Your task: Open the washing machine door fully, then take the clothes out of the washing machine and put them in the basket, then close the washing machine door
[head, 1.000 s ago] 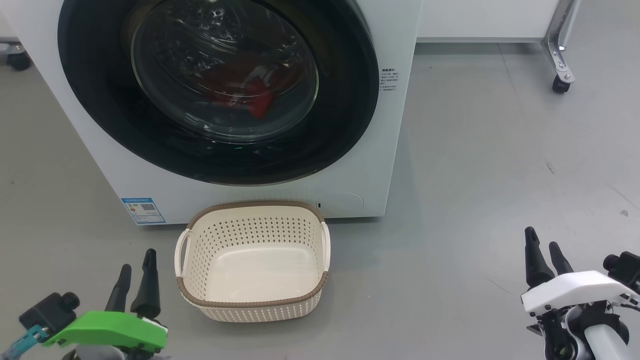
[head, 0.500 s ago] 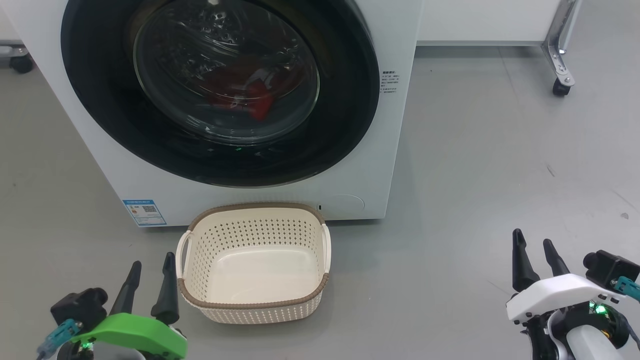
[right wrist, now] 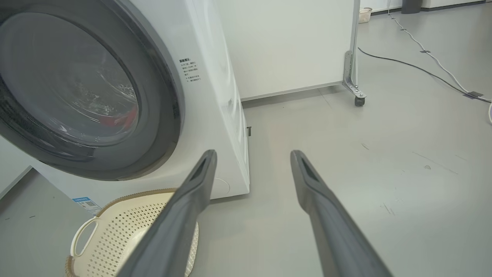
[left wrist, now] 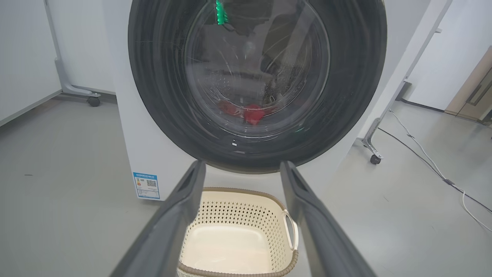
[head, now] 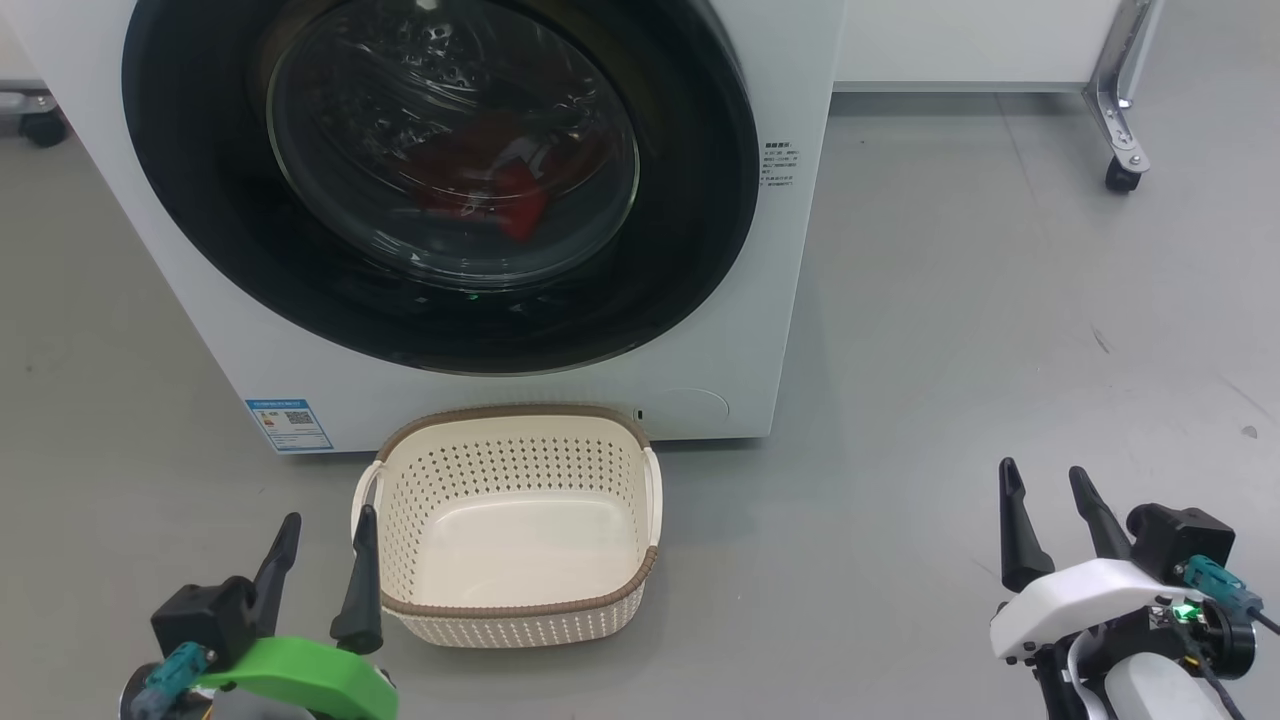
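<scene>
The white washing machine (head: 790, 260) stands ahead with its round black-rimmed door (head: 690, 240) closed. Through the glass window, red clothes (head: 505, 190) lie low in the drum; the left wrist view shows the clothes (left wrist: 251, 112) too. The cream basket (head: 520, 610) sits empty on the floor just in front of the machine. My left gripper (head: 325, 525) hovers open at the basket's left handle, nothing between its fingers. My right gripper (head: 1045, 478) is open and empty over bare floor far to the right of the basket (right wrist: 115, 231).
A blue label (head: 288, 422) marks the machine's lower left corner. A wheeled metal frame leg (head: 1120, 110) stands at the back right, another caster (head: 40, 125) at the back left. Cables (left wrist: 430, 165) run across the grey floor to the right.
Both grippers have shifted inward: the left moved right toward the basket's left handle, the right moved left. The door stays closed.
</scene>
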Robot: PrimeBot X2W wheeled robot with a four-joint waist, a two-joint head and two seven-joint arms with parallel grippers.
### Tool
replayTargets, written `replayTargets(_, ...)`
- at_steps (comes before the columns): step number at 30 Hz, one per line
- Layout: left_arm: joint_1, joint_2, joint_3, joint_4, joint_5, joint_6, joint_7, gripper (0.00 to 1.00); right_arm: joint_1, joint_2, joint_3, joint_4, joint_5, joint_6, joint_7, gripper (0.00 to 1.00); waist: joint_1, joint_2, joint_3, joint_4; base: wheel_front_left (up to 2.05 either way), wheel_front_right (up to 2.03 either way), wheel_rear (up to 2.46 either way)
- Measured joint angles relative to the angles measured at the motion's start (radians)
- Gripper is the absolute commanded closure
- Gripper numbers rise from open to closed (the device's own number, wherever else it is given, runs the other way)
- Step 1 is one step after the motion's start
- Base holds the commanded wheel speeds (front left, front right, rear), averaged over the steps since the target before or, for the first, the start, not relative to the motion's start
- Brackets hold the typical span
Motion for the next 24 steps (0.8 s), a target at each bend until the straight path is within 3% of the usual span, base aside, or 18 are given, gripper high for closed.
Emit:
replayTargets(17,0.000,-0.013,-0.044,0.032,0.180,0.018,-0.059,0.00,0.000,-0.001,0.031,0.006,-0.201,-0.032,-0.058,0.00,0.0000,0.0000,0.005,0.003,0.00,0.00,0.00)
replayTargets(24,-0.001,-0.017,-0.046,0.051,0.206,0.021,-0.067,0.00,0.000,0.010,0.025,0.008,-0.225,-0.036,-0.063,0.00,0.0000,0.0000,0.006,0.003,0.00,0.00,0.00)
